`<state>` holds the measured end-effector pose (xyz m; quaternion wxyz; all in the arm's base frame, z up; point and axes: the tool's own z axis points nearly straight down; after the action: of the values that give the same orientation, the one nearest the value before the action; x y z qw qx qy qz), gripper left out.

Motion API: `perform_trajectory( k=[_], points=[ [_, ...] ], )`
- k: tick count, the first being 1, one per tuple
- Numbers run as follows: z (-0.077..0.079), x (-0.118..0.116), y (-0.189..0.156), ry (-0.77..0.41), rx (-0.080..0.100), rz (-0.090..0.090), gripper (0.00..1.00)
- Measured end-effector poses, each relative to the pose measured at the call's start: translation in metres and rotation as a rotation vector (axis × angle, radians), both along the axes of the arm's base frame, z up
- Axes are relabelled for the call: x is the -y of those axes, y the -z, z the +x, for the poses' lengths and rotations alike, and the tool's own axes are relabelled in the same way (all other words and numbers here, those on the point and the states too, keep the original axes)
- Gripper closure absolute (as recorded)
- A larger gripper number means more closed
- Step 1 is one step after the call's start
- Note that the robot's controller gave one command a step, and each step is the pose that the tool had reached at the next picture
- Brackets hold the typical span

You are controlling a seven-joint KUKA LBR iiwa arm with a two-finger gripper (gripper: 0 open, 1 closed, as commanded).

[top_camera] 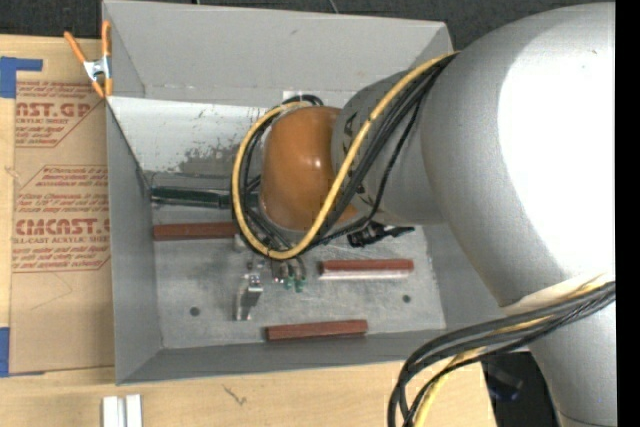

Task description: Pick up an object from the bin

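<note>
Bin (130,315): grey sheet metal, floor scuffed and speckled. Along its near edge lies the near bar (315,328), reddish-brown, flat, slim, matt; just beyond, the tool (247,299) hangs over bare floor, released or clenched cannot be told. The right bar (365,267), same make, pale along one side, lies towards the right wall; the left bar (195,231) lies against the left wall; behind it lies a dark rod (190,199), slender. Judged risk: the bars lie flat on hard metal, so the tool may skid off one or strike the floor; the looped cables (243,200) may snag.
</note>
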<state>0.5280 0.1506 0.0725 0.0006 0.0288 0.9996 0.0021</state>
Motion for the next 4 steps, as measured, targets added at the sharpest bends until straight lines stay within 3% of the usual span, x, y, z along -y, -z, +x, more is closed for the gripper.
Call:
perform_trajectory(
  k=[1, 2, 3, 4],
  points=[
    [0.032, 0.025, -0.008, -0.031, 0.000, -0.003, 0.00],
    [0.050, -0.006, -0.036, -0.008, -0.001, -0.007, 0.00],
    [0.058, -0.032, -0.031, -0.079, 0.008, 0.002, 0.00],
    [0.068, -0.024, -0.005, -0.099, 0.007, -0.002, 0.00]
  ],
)
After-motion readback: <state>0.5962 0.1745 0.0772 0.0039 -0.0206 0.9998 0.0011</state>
